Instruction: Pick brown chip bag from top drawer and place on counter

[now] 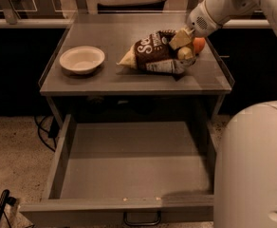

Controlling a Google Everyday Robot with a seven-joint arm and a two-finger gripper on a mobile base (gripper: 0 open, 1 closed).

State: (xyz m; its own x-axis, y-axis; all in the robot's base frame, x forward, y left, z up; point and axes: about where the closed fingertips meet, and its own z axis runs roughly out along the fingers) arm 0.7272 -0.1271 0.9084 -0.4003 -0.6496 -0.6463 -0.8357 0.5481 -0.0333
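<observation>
The brown chip bag (150,55) lies on the counter (105,80) right of centre, dark brown with white lettering and a pale left end. My gripper (182,45) reaches in from the upper right and its yellowish fingers (179,38) are opening at the bag's right end. The bag rests on or just above the counter surface. The top drawer (62,151) is pulled fully out below the counter, with nothing in its tray, and its dark handle (142,220) is at the bottom edge.
A white bowl (81,59) sits on the counter's left side. An orange round object (199,44) lies just behind the gripper near the counter's right edge. My white body (252,165) fills the lower right. Cables (43,132) lie on the speckled floor at left.
</observation>
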